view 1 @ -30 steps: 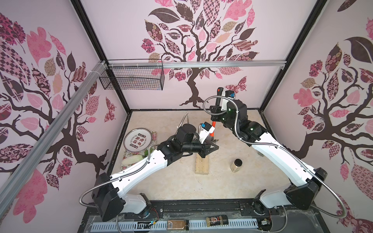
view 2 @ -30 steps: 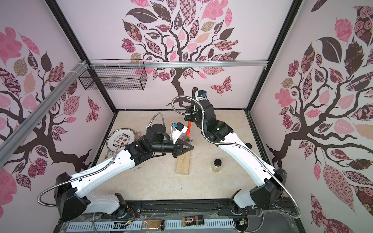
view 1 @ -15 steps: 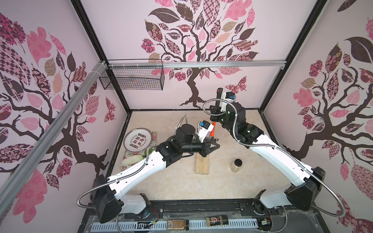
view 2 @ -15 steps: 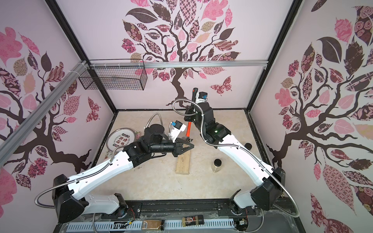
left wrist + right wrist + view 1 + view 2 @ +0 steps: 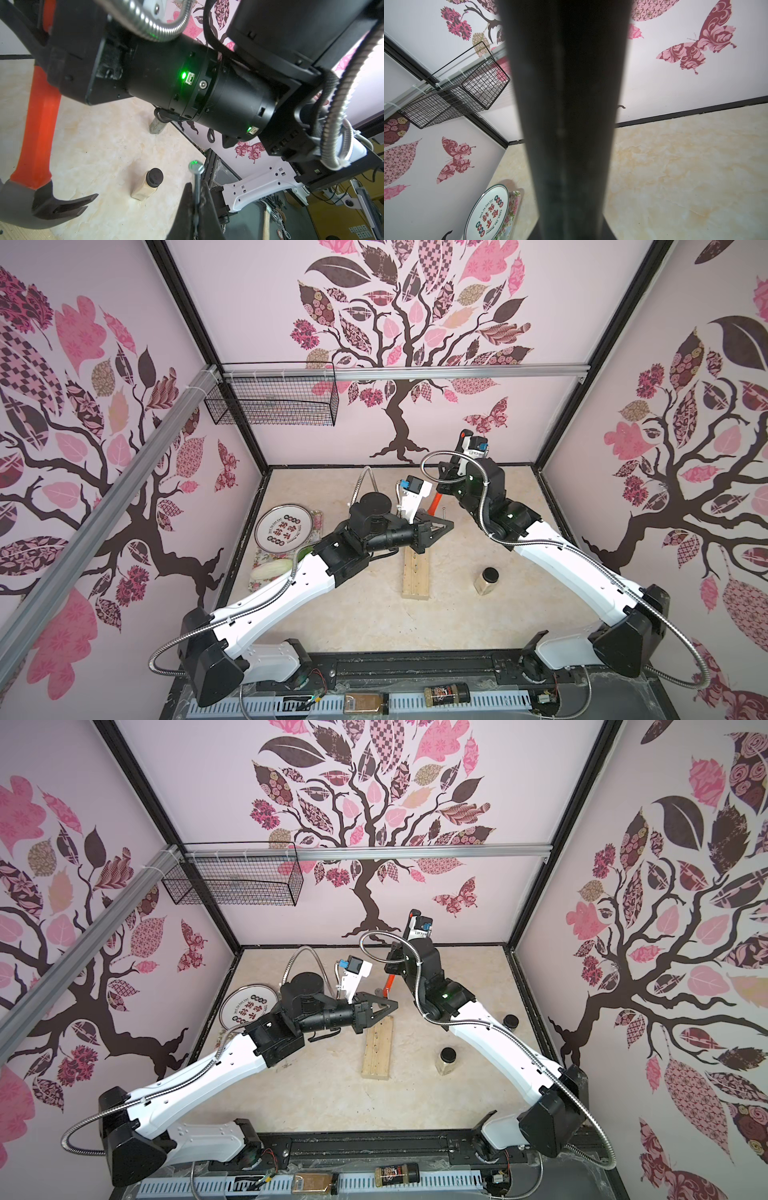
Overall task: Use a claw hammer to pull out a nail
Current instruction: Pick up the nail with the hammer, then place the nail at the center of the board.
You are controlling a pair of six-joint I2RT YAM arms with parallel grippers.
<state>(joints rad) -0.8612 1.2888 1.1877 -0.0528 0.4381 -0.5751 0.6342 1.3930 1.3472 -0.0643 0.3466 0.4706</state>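
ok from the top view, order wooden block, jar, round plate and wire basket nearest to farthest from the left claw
1. wooden block, its far end under the left claw
2. jar, on the right
3. round plate, far left
4. wire basket, hung high at back left

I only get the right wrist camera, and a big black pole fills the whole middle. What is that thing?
Observer: That is the handle of the claw hammer. The right gripper is shut on it.
Operator: Where's the nail? I can't find it anywhere.
Observer: The left gripper is shut on the nail, whose head sticks out past the fingertips.
Operator: Is the hammer touching the nail?
Observer: No. In the left wrist view the hammer's claw points toward the nail, with a clear gap between them.
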